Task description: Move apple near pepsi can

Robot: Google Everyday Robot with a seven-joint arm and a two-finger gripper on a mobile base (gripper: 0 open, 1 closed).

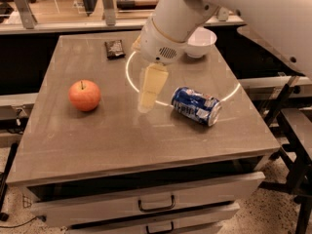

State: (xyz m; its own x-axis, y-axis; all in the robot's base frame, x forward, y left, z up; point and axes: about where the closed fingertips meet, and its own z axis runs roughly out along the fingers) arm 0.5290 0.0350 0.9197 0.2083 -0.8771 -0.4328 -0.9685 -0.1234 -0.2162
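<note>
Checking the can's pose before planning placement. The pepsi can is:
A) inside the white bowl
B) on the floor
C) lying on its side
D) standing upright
C: the pepsi can lies on its side on the table, the pincer hanging between it and the apple.
</note>
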